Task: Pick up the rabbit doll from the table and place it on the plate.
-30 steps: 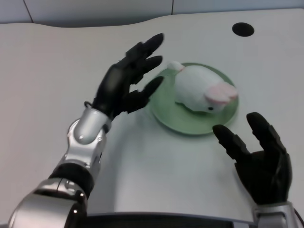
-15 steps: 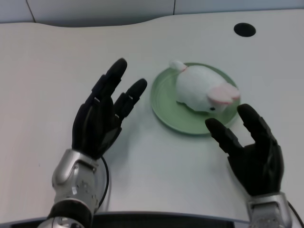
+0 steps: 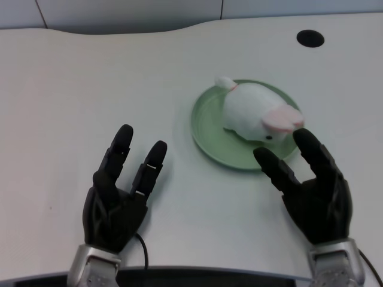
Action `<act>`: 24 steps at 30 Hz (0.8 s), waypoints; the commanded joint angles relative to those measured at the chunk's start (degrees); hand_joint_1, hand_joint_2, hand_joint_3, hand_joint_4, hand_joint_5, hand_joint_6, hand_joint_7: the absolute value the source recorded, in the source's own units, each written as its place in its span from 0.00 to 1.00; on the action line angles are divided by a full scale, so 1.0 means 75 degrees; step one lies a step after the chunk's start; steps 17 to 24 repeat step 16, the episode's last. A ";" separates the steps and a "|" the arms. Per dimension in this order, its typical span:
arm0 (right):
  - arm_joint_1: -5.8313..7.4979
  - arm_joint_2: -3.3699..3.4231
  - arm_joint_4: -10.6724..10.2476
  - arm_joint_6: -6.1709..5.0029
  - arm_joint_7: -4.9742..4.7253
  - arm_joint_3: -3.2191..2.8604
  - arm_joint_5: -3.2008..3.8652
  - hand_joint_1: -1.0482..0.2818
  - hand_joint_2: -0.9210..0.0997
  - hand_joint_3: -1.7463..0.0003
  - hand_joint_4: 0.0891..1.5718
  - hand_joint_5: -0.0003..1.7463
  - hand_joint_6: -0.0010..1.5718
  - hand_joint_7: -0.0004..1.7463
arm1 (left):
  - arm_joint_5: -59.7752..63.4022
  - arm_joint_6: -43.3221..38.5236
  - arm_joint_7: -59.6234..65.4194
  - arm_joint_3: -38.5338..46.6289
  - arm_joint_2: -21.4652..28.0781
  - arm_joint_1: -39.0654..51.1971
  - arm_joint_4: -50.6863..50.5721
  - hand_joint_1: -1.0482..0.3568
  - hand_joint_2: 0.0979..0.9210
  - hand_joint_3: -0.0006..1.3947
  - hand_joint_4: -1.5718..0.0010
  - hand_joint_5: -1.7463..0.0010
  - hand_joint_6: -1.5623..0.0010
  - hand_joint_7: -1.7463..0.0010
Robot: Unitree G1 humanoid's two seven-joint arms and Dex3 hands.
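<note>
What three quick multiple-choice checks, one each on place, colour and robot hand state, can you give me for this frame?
1. Where is the rabbit doll?
A. on the plate
B. on the bare table
C. in the left robot hand

2. What colour is the plate?
A. blue
B. green
C. red

3. How is the left robot hand?
A. gripping the doll
B. pressing the plate
C. open, holding nothing

Answers: 1 A, the doll lies inside the plate's rim. 2 B, the rim shows pale green. 3 C, its fingers are spread over the table, apart from the plate.
</note>
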 commanded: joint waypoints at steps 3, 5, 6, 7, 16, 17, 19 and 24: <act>0.0056 0.0025 0.0152 0.0105 0.0054 -0.0054 -0.0005 0.16 0.00 0.92 0.59 0.00 0.59 0.00 | 0.0029 -0.0039 -0.0073 0.0056 -0.0111 0.0154 0.0009 0.08 1.00 0.45 0.92 0.96 0.97 1.00; -0.0006 -0.0002 0.0205 0.0162 0.0050 -0.0064 0.0003 0.16 0.00 0.92 0.59 0.00 0.60 0.00 | 0.0065 -0.0254 0.0035 0.0069 -0.0140 0.0152 -0.0042 0.08 1.00 0.45 0.89 0.95 0.94 0.99; -0.0025 -0.0004 0.0223 0.0165 0.0047 -0.0072 0.0005 0.16 0.00 0.92 0.60 0.00 0.60 0.00 | 0.0076 -0.0320 0.0070 0.0072 -0.0150 0.0150 -0.0056 0.08 1.00 0.44 0.87 0.95 0.92 0.98; -0.0037 -0.0005 0.0237 0.0162 0.0046 -0.0081 0.0006 0.16 0.00 0.92 0.60 0.01 0.60 0.00 | 0.0081 -0.0359 0.0088 0.0072 -0.0155 0.0147 -0.0060 0.07 1.00 0.43 0.86 0.94 0.91 0.98; 0.0026 0.0020 0.0223 0.0112 0.0070 -0.0140 -0.0003 0.17 0.00 0.91 0.59 0.00 0.60 0.00 | 0.0195 -0.0594 0.0132 0.0045 -0.0151 0.0088 0.0170 0.08 1.00 0.41 0.82 0.94 0.87 0.98; 0.0026 0.0020 0.0223 0.0112 0.0070 -0.0140 -0.0003 0.17 0.00 0.91 0.59 0.00 0.60 0.00 | 0.0195 -0.0594 0.0132 0.0045 -0.0151 0.0088 0.0170 0.08 1.00 0.41 0.82 0.94 0.87 0.98; 0.0026 0.0020 0.0223 0.0112 0.0070 -0.0140 -0.0003 0.17 0.00 0.91 0.59 0.00 0.60 0.00 | 0.0195 -0.0594 0.0132 0.0045 -0.0151 0.0088 0.0170 0.08 1.00 0.41 0.82 0.94 0.87 0.98; 0.0026 0.0020 0.0223 0.0112 0.0070 -0.0140 -0.0003 0.17 0.00 0.91 0.59 0.00 0.60 0.00 | 0.0195 -0.0594 0.0132 0.0045 -0.0151 0.0088 0.0170 0.08 1.00 0.41 0.82 0.94 0.87 0.98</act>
